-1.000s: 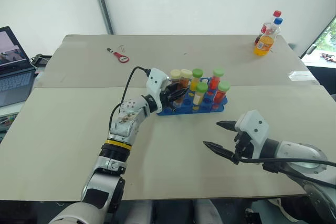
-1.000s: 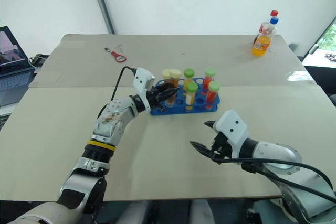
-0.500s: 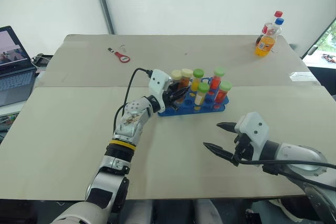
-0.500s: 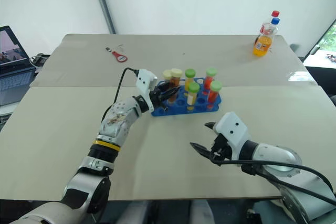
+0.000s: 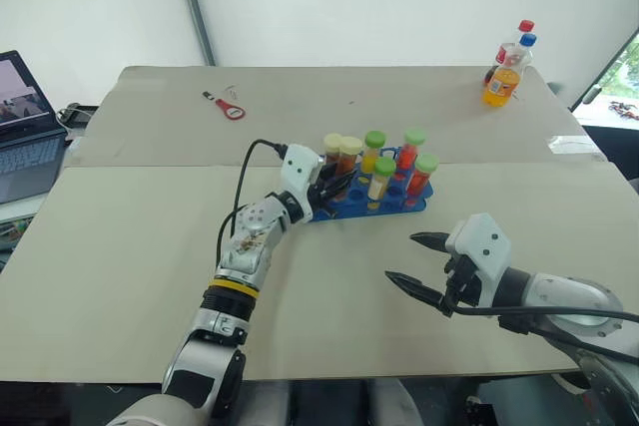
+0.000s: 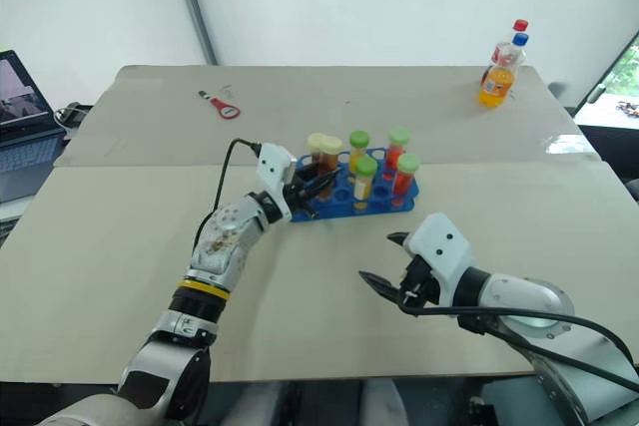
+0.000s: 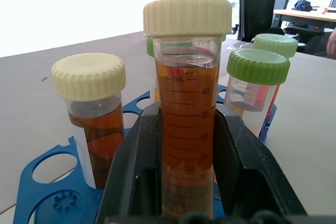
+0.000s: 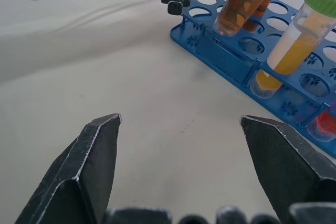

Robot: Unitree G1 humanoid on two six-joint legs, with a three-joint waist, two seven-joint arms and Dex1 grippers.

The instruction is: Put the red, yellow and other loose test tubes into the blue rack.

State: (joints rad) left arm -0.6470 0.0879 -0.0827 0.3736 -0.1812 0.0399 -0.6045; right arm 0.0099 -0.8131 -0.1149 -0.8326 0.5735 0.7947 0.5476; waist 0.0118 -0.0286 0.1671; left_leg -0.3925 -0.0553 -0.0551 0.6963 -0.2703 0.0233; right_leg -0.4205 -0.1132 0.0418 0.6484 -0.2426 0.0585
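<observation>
The blue rack point(image 5: 371, 210) stands mid-table with several capped tubes upright in it: green-capped yellow point(image 5: 374, 150) and red point(image 5: 410, 150) ones, and an amber tube with a cream cap point(image 7: 90, 109). My left gripper point(image 5: 333, 186) is at the rack's left end, shut on another cream-capped amber tube point(image 7: 187, 85), which sits between its black fingers point(image 7: 137, 153). In the right wrist view this tube point(image 8: 235, 16) hangs tilted just over the rack's point(image 8: 221, 52) end holes. My right gripper point(image 5: 402, 257) hovers open and empty over bare table in front of the rack.
An orange drink bottle point(image 5: 502, 84) and one more bottle stand at the far right corner. A red-handled tool point(image 5: 231, 108) lies far left on the table. An open laptop point(image 5: 21, 127) sits off the left edge.
My left wrist has dipped slightly, tilting the held tube a little at the rack's end. The right arm has not moved.
</observation>
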